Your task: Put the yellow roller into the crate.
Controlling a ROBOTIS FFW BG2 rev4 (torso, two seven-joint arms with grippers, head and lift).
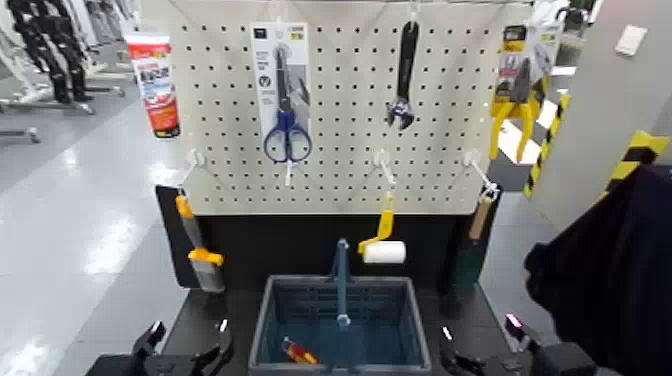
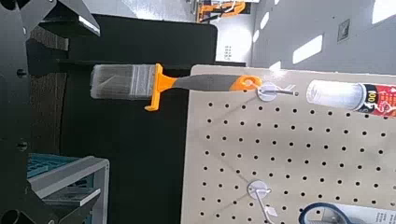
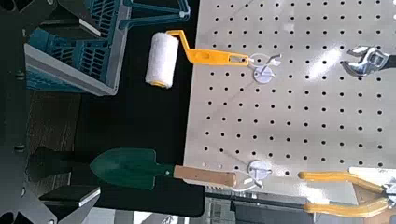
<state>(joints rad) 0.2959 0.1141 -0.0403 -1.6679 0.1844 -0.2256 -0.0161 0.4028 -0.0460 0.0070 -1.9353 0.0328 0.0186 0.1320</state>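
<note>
Two grippers wait low at the worktop's near edge, the left gripper (image 1: 185, 352) and right gripper (image 1: 480, 352) each with fingers apart and holding nothing. The yellow roller (image 1: 383, 240) hangs on a pegboard (image 1: 340, 170) hook just above the crate (image 1: 340, 325). A good pick likely grips the yellow handle and lifts it off the hook first. The right wrist view shows a green trowel (image 3: 140, 168); the left wrist view shows an orange-handled brush (image 2: 159, 82).

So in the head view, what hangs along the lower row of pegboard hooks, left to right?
Orange-handled flat brush → yellow roller, hanging just above the crate → wooden-handled green trowel, largely dark against the backing.
</note>
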